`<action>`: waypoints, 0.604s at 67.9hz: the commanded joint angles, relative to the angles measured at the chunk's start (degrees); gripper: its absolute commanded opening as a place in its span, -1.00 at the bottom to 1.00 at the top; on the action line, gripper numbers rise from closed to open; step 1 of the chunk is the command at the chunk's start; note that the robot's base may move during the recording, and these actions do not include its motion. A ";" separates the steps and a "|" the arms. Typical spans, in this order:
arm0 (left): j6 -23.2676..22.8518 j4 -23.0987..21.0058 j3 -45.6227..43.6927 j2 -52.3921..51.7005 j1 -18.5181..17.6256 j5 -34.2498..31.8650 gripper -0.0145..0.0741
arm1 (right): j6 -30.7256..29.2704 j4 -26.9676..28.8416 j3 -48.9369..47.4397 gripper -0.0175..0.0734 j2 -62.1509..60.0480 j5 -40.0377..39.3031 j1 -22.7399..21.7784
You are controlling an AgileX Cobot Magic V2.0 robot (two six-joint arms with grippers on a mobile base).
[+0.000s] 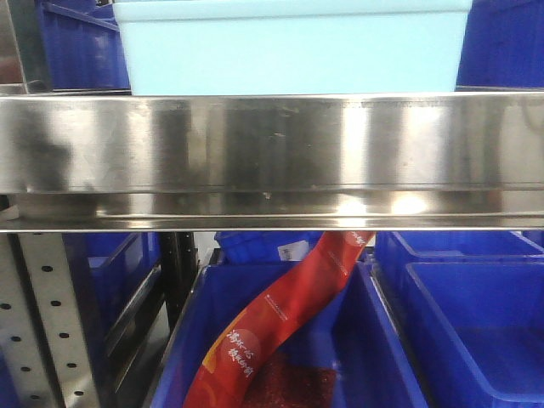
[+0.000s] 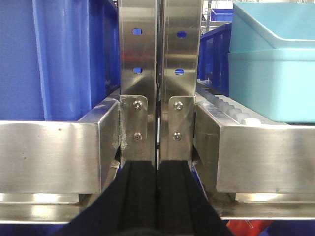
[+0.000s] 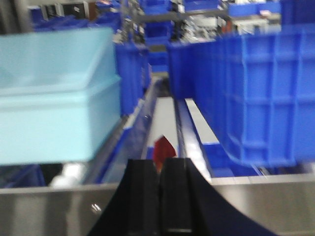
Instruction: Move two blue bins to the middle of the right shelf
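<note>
Left gripper (image 2: 157,196): jaws pressed together, nothing between them, aimed at the twin steel shelf posts (image 2: 160,73) straight ahead. Up and right of it, the two blue bins (image 2: 273,69) sit nested on the steel shelf rail (image 2: 261,157); a royal-blue crate (image 2: 64,59) stands up-left.

Right gripper (image 3: 160,196): jaws also closed, empty. Bins up-left of it, blue crates (image 3: 256,93) up-right, red pouch (image 3: 162,150) just past the fingertips.

Front view: bins on the shelf, pouch in a lower crate (image 1: 374,357).

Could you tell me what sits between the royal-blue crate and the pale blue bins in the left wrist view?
Two upright steel shelf posts stand between the crate and the nested bins, with the shut left pincer directly below them.
</note>
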 commanded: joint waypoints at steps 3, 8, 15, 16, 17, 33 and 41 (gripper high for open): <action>0.09 -0.49 -0.14 -0.34 0.20 -1.16 -0.92 | -0.64 0.59 6.29 -0.97 -3.07 -5.08 -0.97; 0.09 -0.49 -0.14 -0.34 0.20 -1.16 -0.92 | -0.64 0.59 9.99 -0.97 -6.03 -7.07 -0.97; 0.09 -0.49 -0.14 -0.34 0.20 -1.16 -0.92 | -0.64 0.32 14.04 -0.97 -8.93 -8.49 -0.97; 0.09 -0.49 -0.14 -0.34 0.20 -1.16 -0.92 | -0.64 0.16 14.04 -0.97 -8.93 -8.66 -0.97; 0.09 -0.49 -0.14 -0.34 0.20 -1.16 -0.92 | -0.64 -0.12 14.04 -0.97 -8.93 -8.78 -0.97; 0.09 -0.49 -0.14 -0.34 0.20 -1.16 -0.92 | -0.64 -2.85 14.04 -0.97 -8.93 -5.78 -0.97; 0.09 -0.49 -0.14 -0.34 0.20 -1.16 -0.92 | -0.64 -2.85 14.04 -0.97 -8.93 -5.99 -0.97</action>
